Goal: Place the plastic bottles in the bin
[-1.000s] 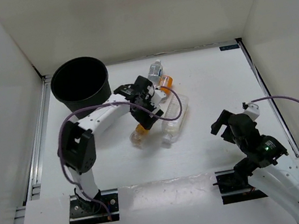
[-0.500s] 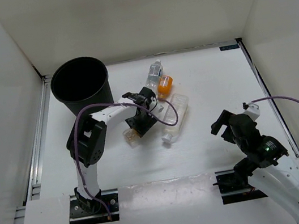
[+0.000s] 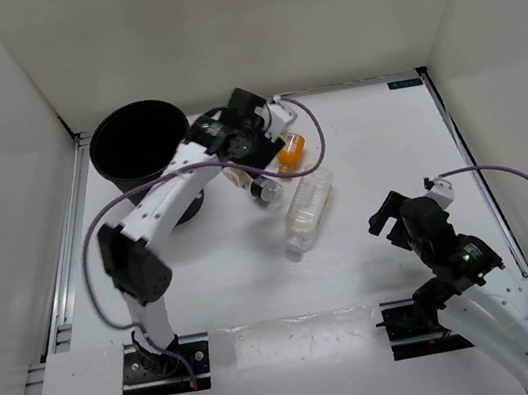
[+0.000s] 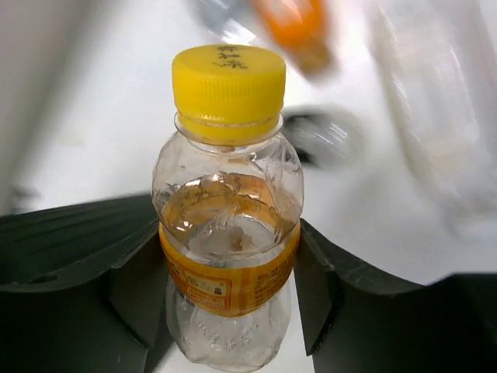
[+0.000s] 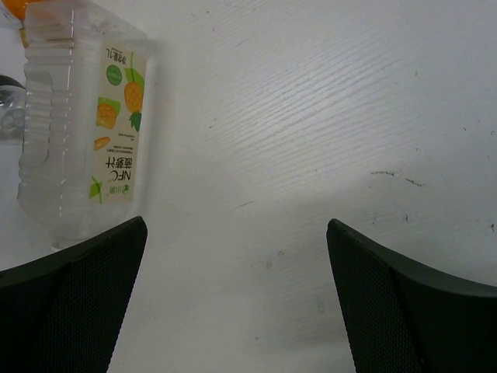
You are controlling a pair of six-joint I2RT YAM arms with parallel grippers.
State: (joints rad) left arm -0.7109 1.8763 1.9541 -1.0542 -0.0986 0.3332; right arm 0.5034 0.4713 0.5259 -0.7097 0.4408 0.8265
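One yellow-capped bottle point(image 4: 228, 202) is clamped in the left tool point(image 4: 227, 273), just right of the bin point(image 3: 141, 147). A ribbed clear bottle point(image 3: 307, 207) and an orange bottle point(image 3: 289, 149) are seen lying on the desk point(image 3: 377, 148). The right tool point(image 5: 237, 303) is spread apart, empty.

Robot lab cell, white panels point(image 3: 215, 23), tabletop point(image 3: 379, 158)

White table point(image 3: 376, 138), pale walls point(image 3: 216, 33), metal rail point(image 3: 68, 252)
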